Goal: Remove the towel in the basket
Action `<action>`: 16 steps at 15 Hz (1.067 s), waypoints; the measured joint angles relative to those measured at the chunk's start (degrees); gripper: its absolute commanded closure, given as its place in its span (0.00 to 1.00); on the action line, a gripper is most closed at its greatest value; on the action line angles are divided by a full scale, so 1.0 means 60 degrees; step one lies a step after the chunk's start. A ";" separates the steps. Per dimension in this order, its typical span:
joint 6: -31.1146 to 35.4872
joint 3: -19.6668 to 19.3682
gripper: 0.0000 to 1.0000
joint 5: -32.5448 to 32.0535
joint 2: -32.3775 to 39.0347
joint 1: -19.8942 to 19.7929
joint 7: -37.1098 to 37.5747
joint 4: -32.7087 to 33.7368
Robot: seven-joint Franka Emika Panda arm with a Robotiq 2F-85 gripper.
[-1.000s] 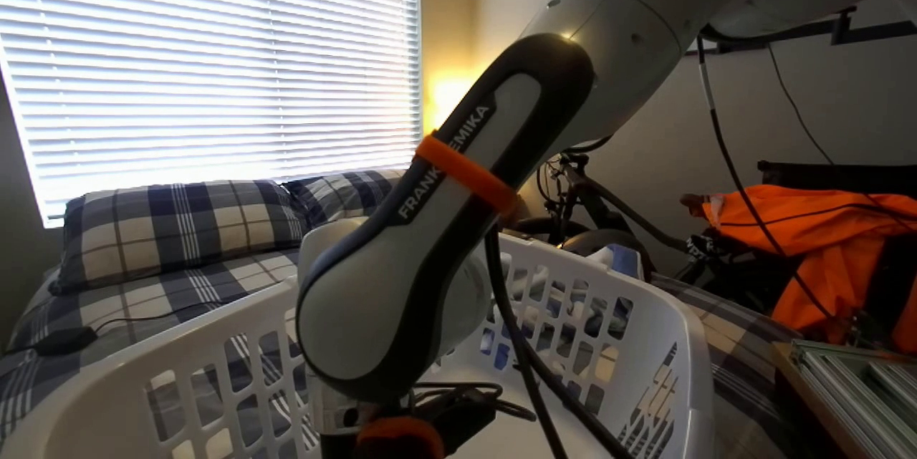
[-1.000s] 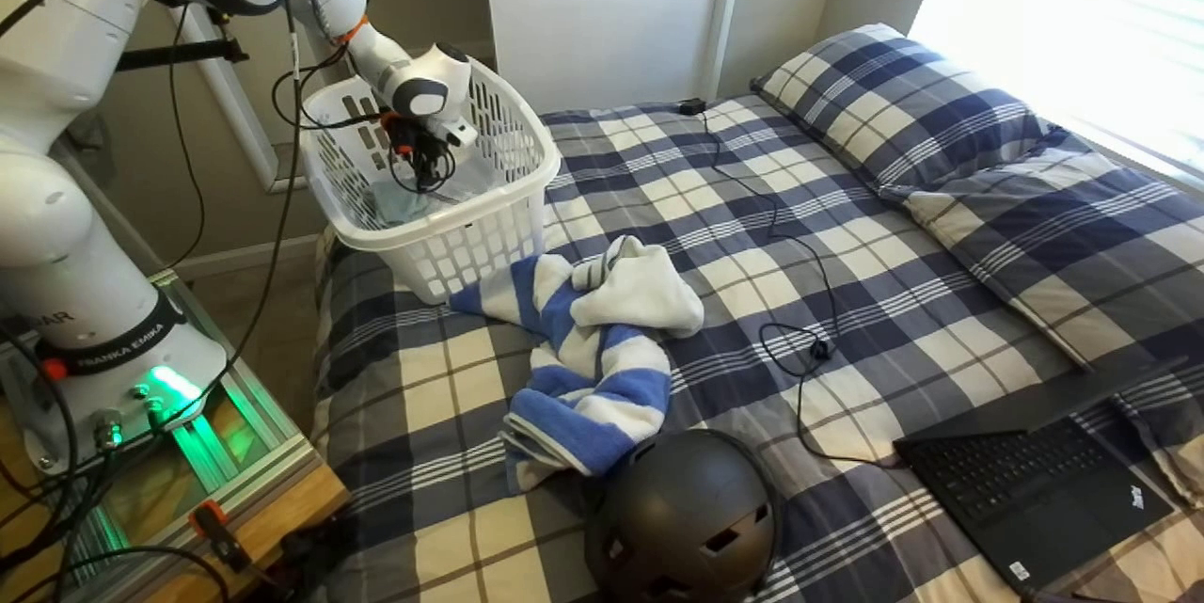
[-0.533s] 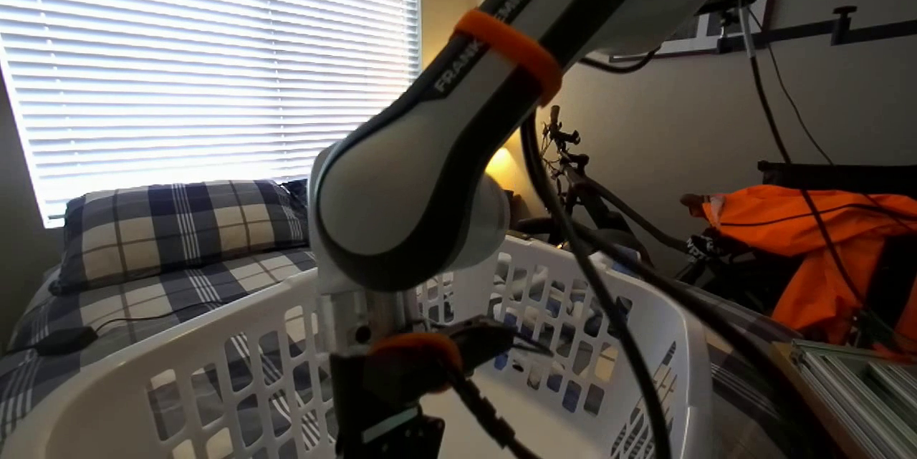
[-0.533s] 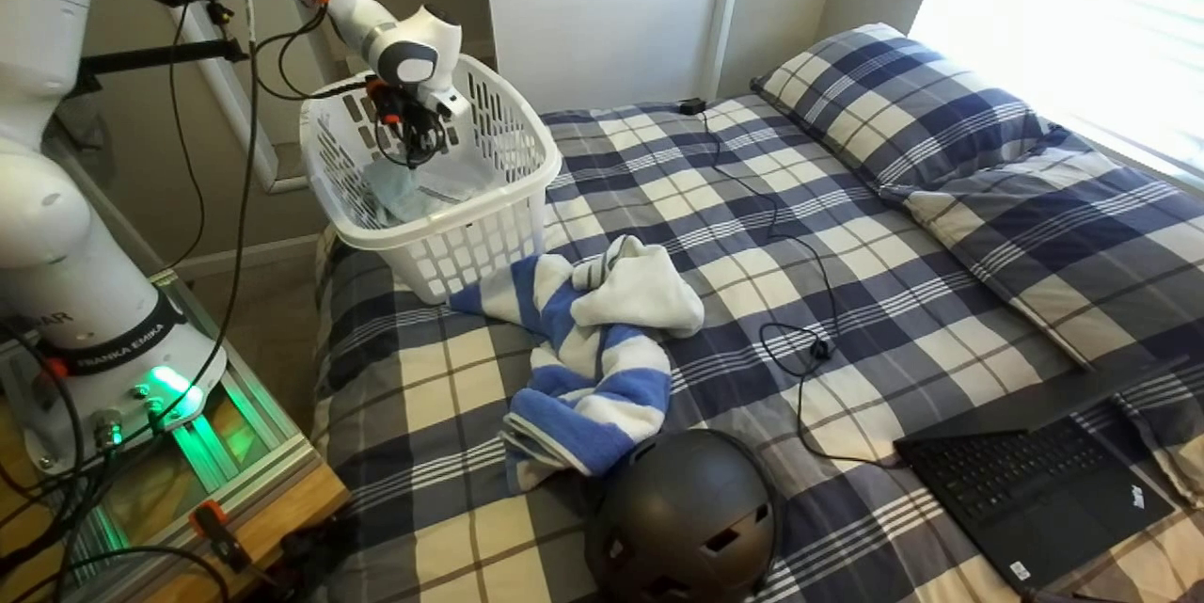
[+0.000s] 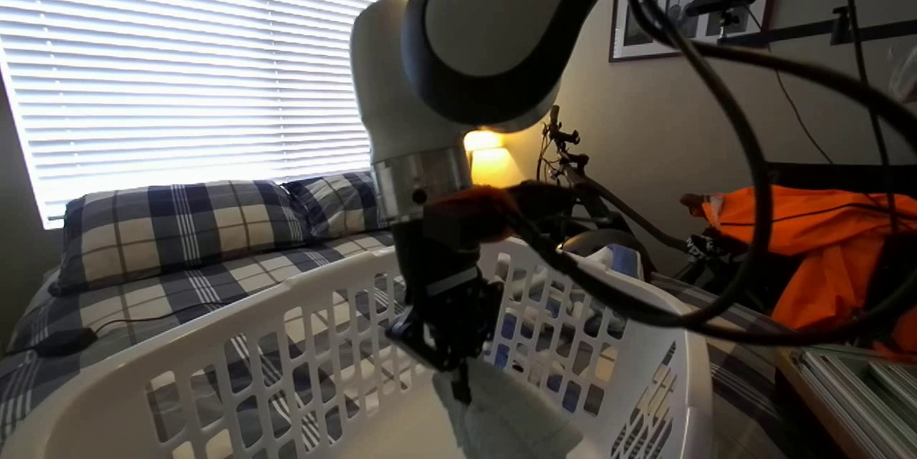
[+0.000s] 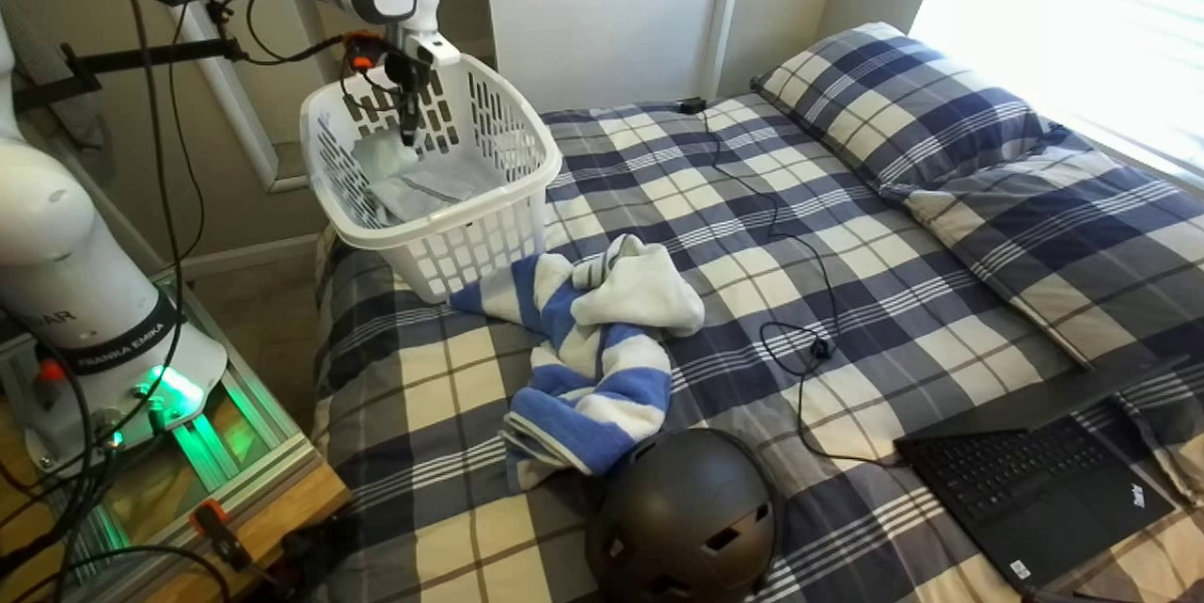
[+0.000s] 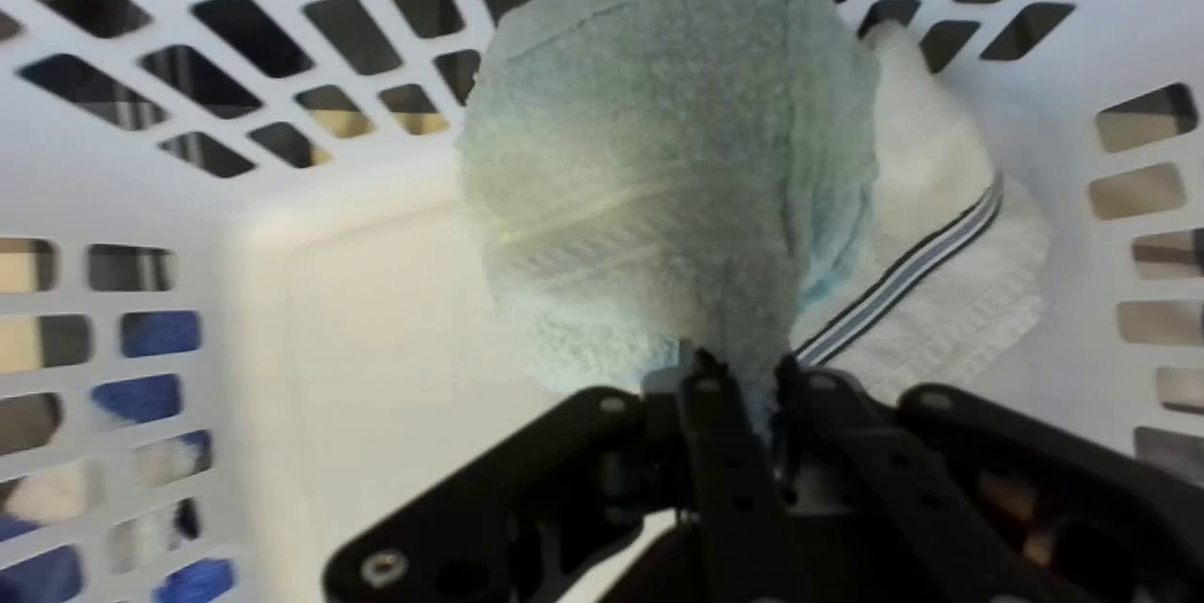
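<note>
Hanging pinched in the claw [image 7: 750,379], pale green towel [image 7: 649,133], long axis slanting downward, inside white basket [image 6: 470,214]

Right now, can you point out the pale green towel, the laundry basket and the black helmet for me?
Pale green towel [image 7: 663,151]: wrist view, middle of its broad face.
Laundry basket [image 6: 470,214]: an exterior view, near side of its rim.
Black helmet [image 6: 682,511]: an exterior view, on its shell.

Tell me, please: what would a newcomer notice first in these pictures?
The large white laundry basket on the checked bed would likely come first. Inside it, the tool pinches a pale green towel. Beside the basket, a blue-and-white striped towel lies next to a black helmet.
</note>
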 measured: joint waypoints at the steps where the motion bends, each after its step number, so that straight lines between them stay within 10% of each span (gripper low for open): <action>1: -0.0182 -0.0111 0.98 -0.0521 -0.0412 0.0033 0.0458 -0.0227; 6: -0.1066 -0.0185 0.91 -0.3118 -0.2278 0.0026 0.2392 -0.1236; 16: -0.1104 -0.0049 0.98 -0.3405 -0.2650 -0.0095 0.2655 -0.1605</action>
